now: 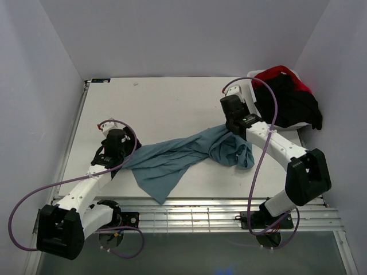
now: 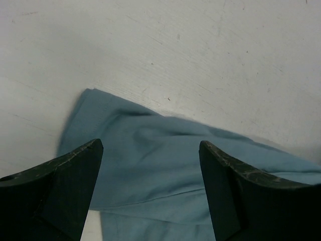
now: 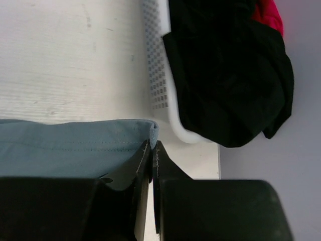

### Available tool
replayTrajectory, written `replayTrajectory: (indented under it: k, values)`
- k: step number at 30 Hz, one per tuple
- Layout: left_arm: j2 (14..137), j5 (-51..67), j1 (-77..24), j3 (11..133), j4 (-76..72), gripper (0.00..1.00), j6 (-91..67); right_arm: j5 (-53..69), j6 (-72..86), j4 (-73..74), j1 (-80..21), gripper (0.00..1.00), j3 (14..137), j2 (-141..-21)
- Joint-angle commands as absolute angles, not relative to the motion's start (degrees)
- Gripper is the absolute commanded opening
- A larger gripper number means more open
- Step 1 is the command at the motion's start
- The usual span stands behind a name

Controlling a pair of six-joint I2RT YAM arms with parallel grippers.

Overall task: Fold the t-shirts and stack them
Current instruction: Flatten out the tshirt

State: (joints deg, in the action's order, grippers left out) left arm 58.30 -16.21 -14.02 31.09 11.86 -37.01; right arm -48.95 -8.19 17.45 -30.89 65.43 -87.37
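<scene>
Right gripper (image 3: 153,146) clamps the teal tee's (image 1: 172,160) hem just beside the tub (image 3: 159,80), black tee (image 3: 225,75) and red tee (image 3: 268,15) heaped in it, spilling over its rim, while left gripper (image 2: 150,150) hangs spread wide over the tee's other end, white tabletop (image 1: 160,103) stretching beyond both.

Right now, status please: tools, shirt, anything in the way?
Left tool open over teal shirt. Right tool shut on its hem. Black shirt, red shirt in white tub, near right tool.

Teal t-shirt (image 1: 172,160) on table (image 1: 160,103); black and red tees (image 1: 289,103) in tub (image 1: 284,126)
</scene>
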Motion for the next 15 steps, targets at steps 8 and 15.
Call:
replayTrajectory:
  k: [8, 15]
  values:
    - [56.0, -19.4, -16.0, 33.2, 15.8, 0.88, -36.7, -49.4, -9.1, 18.4, -18.8, 0.08, 67.3, -80.2]
    - [60.3, -11.4, -17.1, 32.5, 13.2, 0.88, -36.7, -47.0, -8.3, 18.6, -18.9, 0.08, 67.2, -79.5]
